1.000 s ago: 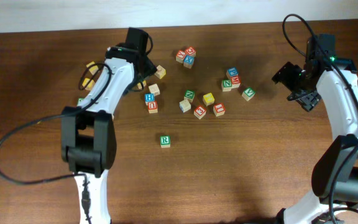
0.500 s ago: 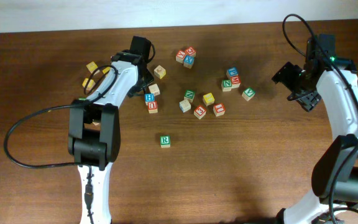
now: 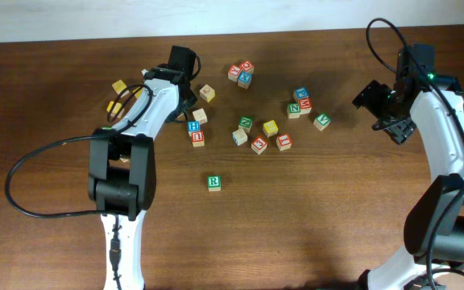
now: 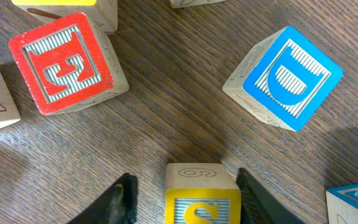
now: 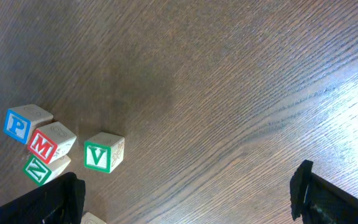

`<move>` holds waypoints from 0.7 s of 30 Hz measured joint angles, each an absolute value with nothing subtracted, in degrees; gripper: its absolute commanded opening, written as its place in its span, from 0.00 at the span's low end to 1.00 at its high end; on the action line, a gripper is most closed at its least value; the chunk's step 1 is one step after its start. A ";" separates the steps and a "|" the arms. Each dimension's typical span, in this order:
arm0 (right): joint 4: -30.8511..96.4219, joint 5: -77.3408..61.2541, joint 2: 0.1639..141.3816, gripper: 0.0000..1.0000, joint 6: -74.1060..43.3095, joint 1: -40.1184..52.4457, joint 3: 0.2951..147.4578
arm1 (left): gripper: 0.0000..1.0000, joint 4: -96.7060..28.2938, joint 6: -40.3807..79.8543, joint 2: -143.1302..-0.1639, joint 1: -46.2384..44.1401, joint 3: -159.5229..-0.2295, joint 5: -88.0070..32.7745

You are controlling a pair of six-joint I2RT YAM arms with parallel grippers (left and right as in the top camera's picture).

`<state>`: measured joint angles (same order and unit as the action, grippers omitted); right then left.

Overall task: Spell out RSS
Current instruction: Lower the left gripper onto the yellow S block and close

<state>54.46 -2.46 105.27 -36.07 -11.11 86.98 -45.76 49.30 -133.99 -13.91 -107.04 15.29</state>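
Little of the word is set out. The green R cube (image 3: 213,183) sits alone on the bare wooden table (image 3: 312,217), well apart from the scatter of other blocks, with no S beside it. So at best the first letter is in place and both S cubes are left to bring.

The left gripper (image 4: 185,177) is down in the scatter with its jaws standing narrow on either side of a yellow S cube (image 4: 202,194). The right finger looks to be against the block, but a strip of table shows on the other side, so I judge it not yet firmly gripped. The right gripper (image 5: 185,199) hangs wide with nothing in it, off by the table's right side.

Only the left wrist view gives that letter and the jaws around it, along with a red E cube (image 4: 67,62) and a blue-faced cube (image 4: 288,78) nearby; from overhead the arm covers the spot. Only the overhead shows the R. A yellow cube (image 3: 270,127) mid-table may be the second S, but it is too small to read
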 measured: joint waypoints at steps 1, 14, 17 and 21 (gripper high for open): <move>54.46 -2.48 105.27 0.98 -36.05 -11.11 86.98 | 0.38 -45.76 49.25 -133.99 -13.91 -107.04 15.31; 54.46 -2.48 105.27 0.98 -36.03 -11.11 86.98 | 0.30 -45.80 49.30 -133.99 -13.91 -107.04 15.29; 54.46 -2.48 105.27 0.98 -36.03 -11.11 86.98 | 0.27 -45.93 49.30 -133.99 -13.91 -107.04 15.29; 54.46 -2.48 105.27 0.98 -36.07 -11.11 86.98 | 0.26 -46.02 49.30 -133.99 -13.91 -107.04 15.29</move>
